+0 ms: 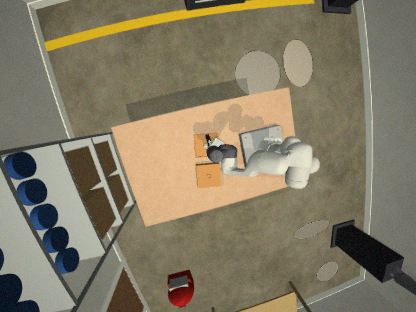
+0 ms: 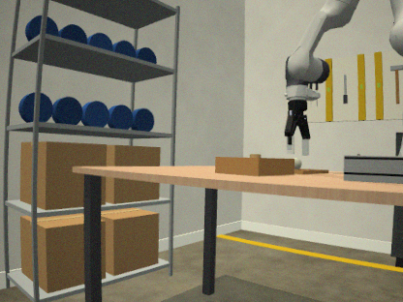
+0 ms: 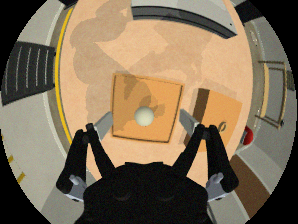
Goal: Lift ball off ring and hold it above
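The pale ball (image 3: 143, 116) lies on its ring in the shallow tan tray (image 3: 147, 104), seen from above in the wrist view. My gripper (image 3: 145, 116) is open and empty, well above the tray, with one fingertip at each side edge of the tray in that view. In the side view the gripper (image 2: 296, 147) hangs above the table and the ball (image 2: 297, 163) shows just under the fingertips, behind the higher stand (image 2: 254, 166). The stand with its empty ring (image 3: 217, 113) lies to the right of the tray in the wrist view. In the overhead view the gripper (image 1: 209, 141) covers the tray.
A grey box (image 2: 373, 169) stands on the table at the robot's base. A shelf rack (image 2: 87, 145) with blue rolls and cardboard boxes stands off the table's far end.
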Controlling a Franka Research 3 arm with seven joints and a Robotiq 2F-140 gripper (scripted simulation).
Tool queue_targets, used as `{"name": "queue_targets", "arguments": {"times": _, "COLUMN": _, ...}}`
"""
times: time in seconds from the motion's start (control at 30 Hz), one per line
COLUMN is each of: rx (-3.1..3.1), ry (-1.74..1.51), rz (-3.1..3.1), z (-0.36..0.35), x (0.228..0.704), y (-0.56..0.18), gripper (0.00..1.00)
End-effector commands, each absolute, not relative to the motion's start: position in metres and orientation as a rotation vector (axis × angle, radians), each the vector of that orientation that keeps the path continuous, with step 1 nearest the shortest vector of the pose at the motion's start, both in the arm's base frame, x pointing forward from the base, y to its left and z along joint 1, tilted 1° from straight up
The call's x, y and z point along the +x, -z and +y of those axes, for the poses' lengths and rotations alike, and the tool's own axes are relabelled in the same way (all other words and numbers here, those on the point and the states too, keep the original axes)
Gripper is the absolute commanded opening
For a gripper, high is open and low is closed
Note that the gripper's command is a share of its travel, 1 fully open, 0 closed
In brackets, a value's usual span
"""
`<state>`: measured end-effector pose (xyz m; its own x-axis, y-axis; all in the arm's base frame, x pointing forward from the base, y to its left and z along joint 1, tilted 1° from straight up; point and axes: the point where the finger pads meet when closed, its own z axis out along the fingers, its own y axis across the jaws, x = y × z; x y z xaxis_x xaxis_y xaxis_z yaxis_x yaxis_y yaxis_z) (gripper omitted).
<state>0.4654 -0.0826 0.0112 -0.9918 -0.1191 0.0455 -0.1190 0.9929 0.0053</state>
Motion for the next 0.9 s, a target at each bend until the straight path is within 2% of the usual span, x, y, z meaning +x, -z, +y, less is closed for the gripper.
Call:
{"name": "queue_targets", "arguments": {"times": 0.0, "rx": 0.167, "ry": -0.015, "rz": -3.127, "z": -0.086, "x": 0.478, "y": 0.007, "gripper": 1.00}}
{"name": "queue_targets", "arguments": {"times": 0.13, "rx": 0.167, "ry": -0.014, "rz": -3.127, "z": -0.085, "x": 0.478, "y": 0.031, "gripper": 1.00}}
{"name": "queue_targets", "arguments": {"times": 0.57, "rx": 0.167, "ry": -0.014, "rz": -3.127, "z": -0.085, "x": 0.477, "y": 0.032, "gripper": 1.00}}
{"name": "queue_targets", "arguments": {"times": 0.6, "rx": 0.167, "ry": -0.014, "rz": -3.127, "z": -0.085, "x": 0.477, "y": 0.032, "gripper": 0.00}}
{"name": "queue_targets", "arguments": {"times": 0.87, "rx": 0.167, "ry": -0.014, "rz": -3.127, "z": -0.085, "x": 0.477, "y": 0.032, "gripper": 0.00}}
